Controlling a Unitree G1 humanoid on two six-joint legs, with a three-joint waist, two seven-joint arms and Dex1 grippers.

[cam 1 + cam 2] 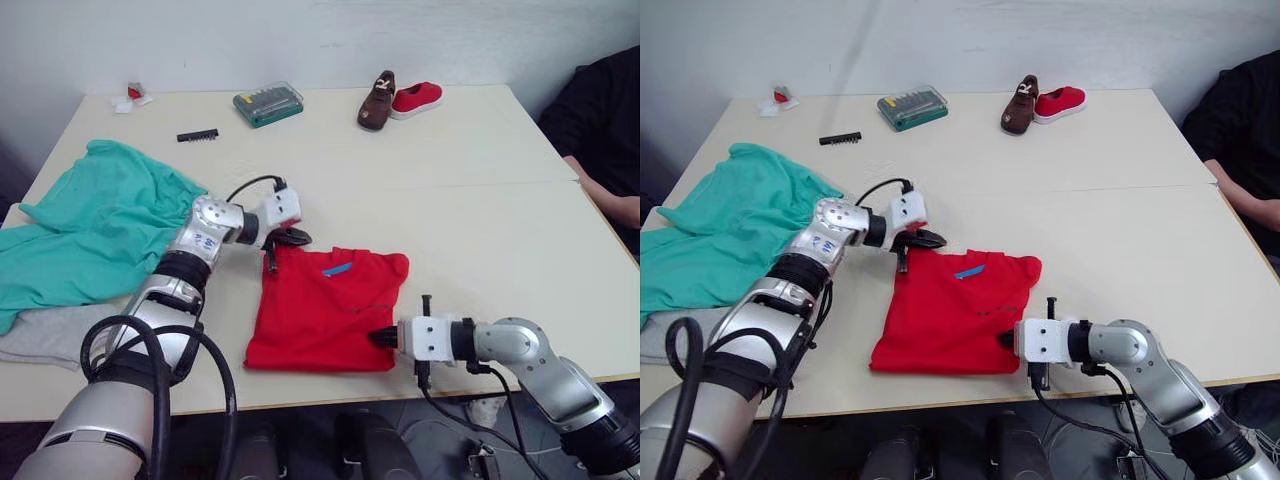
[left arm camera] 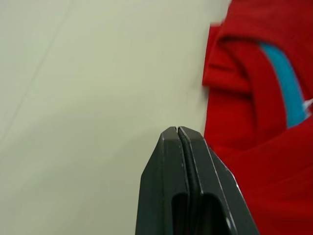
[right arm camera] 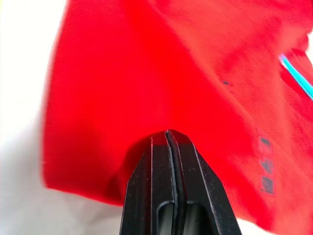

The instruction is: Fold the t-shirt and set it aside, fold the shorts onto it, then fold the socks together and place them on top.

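Red t-shirt (image 1: 325,310) folded on table (image 1: 480,180)

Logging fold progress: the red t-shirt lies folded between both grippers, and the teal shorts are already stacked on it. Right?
Not quite. The t-shirt lies folded between the grippers, but the shorts lie apart, spread at the table's left end, as the left eye view shows.
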